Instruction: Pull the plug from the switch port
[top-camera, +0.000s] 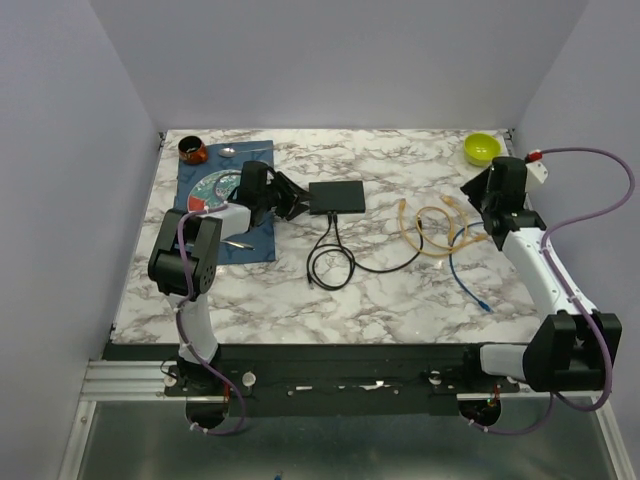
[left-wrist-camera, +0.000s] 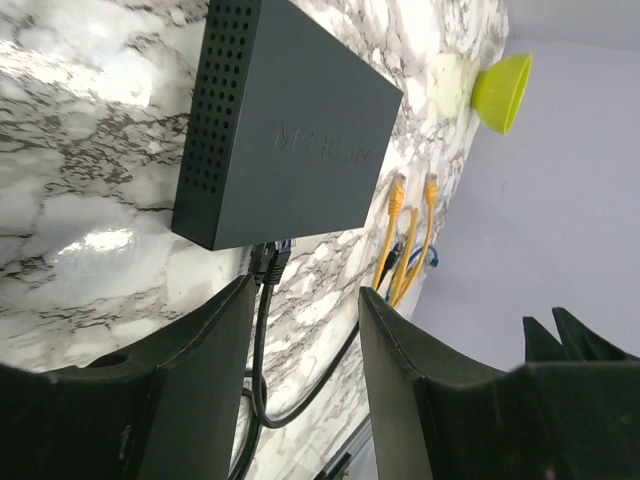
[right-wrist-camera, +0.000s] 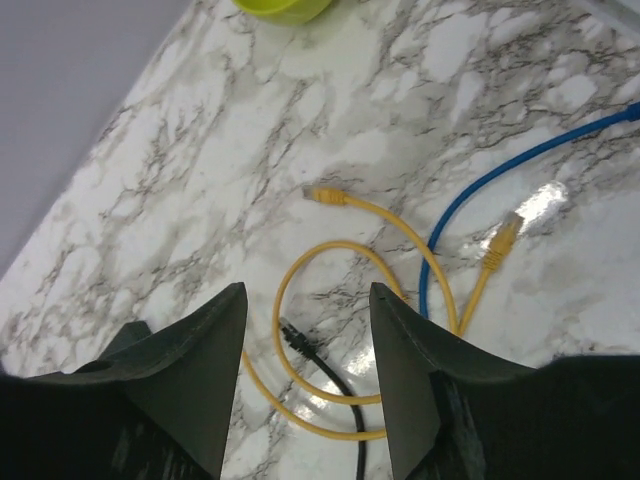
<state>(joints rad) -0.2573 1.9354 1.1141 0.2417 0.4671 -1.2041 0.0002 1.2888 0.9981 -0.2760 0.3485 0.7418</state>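
Note:
The black switch (top-camera: 337, 197) lies flat at the table's middle back. In the left wrist view its top (left-wrist-camera: 290, 130) fills the upper middle. Black plugs (left-wrist-camera: 268, 262) sit in sockets on its near long edge, also seen from above (top-camera: 331, 215), and their cable loops toward me. My left gripper (top-camera: 293, 200) is open and empty just left of the switch; its fingers (left-wrist-camera: 305, 300) are left of the cable without touching. My right gripper (top-camera: 476, 203) is open and empty above loose cables (right-wrist-camera: 308, 300). A free black plug (right-wrist-camera: 293, 335) lies under it.
Yellow cables (top-camera: 435, 228) and a blue cable (top-camera: 465, 280) lie loose at the right. A green bowl (top-camera: 481, 148) stands at the back right. A blue mat (top-camera: 255, 240) with a plate, a brown cup (top-camera: 193, 151) and a spoon is at the back left.

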